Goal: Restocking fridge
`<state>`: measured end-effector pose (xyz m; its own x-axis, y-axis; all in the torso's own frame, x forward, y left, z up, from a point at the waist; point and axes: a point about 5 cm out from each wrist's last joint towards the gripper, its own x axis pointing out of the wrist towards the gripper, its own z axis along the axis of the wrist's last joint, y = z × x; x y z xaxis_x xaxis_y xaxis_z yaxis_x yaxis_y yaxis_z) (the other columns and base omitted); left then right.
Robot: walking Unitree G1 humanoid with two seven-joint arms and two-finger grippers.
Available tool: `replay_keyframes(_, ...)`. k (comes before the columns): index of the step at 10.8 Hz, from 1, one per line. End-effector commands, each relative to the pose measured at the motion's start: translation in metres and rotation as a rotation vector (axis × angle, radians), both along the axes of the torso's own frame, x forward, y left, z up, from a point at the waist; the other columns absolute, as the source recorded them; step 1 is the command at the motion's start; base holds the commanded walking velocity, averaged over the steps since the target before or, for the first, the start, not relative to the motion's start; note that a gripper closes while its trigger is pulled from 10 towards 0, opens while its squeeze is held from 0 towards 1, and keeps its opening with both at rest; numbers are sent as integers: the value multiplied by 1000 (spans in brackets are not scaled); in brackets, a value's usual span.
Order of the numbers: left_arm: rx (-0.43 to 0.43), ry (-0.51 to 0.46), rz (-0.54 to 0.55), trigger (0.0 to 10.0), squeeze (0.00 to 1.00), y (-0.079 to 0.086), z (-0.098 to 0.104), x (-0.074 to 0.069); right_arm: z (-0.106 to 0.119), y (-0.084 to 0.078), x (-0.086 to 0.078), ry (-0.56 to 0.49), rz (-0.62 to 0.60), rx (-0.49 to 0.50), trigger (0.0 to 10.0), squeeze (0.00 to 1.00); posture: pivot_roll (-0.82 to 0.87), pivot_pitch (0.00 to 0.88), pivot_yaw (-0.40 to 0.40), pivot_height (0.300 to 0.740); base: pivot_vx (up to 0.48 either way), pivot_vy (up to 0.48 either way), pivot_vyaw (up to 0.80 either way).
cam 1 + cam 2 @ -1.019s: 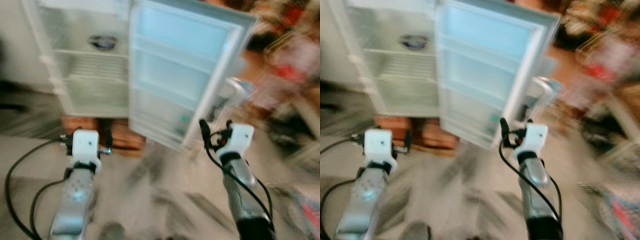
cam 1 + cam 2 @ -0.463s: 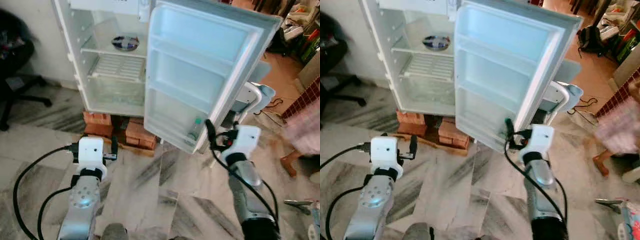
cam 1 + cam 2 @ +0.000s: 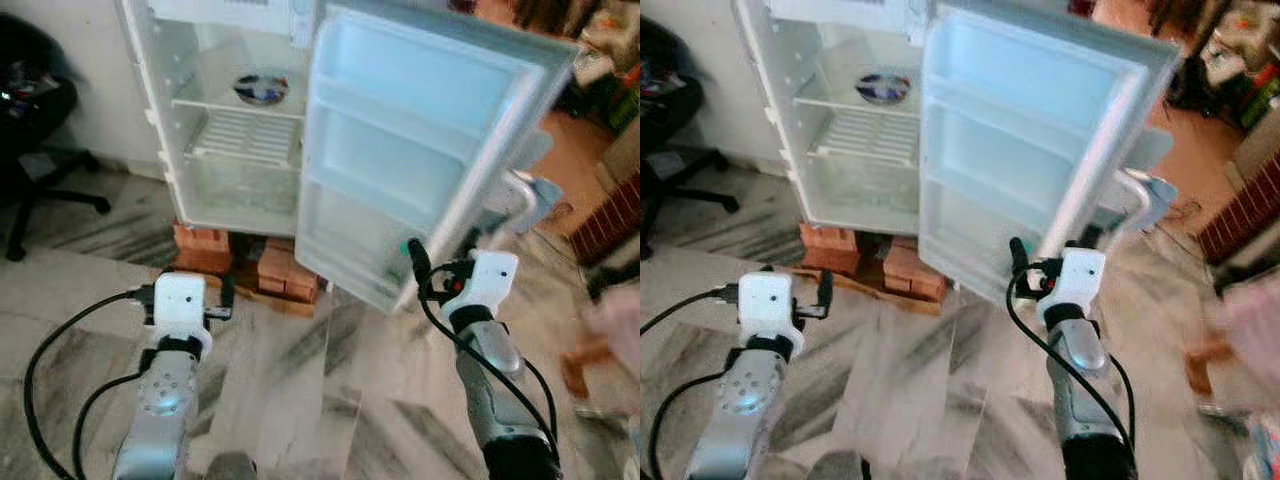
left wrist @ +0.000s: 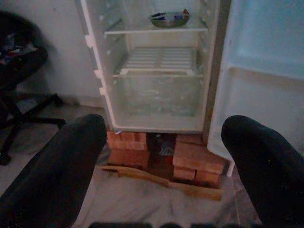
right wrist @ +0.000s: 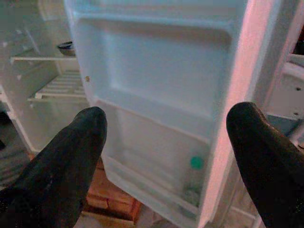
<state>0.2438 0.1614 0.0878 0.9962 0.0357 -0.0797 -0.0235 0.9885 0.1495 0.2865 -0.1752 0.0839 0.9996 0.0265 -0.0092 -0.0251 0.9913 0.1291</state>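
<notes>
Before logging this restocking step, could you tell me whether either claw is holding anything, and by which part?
Nothing is held. The left claw and right claw are both open and empty, facing the open fridge.

Fridge on bricks; shelf: dish, prob.

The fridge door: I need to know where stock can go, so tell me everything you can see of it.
The fridge door is white, plastic-looking, and swung wide open toward the robot's right, its inner side facing the camera. It has moulded shelves stacked in tiers. The upper ones look bare; the lowest bin holds a clear bottle with a green cap. The right pincer is open just in front of the door's lower edge, not touching it.
</notes>
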Motion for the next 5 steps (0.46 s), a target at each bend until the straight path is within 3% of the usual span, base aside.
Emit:
replay_keyframes(1,-2,-10,-6,10000,0,-1,3,1,7,-3,2,-29,-10,-6,10000,0,181,64,-108,740,285,0,0)
replay_keyframes(3,-7,-9,-9,10000,0,-1,2,1,7,-3,2,-31,-8,-8,10000,0,181,64,-108,740,285,-126,0)
replay_keyframes(5,-9,0,24,10000,0,3,-2,-2,-1,-2,-7,-1,-3,-1,10000,0,176,61,-108,740,0,0,0)
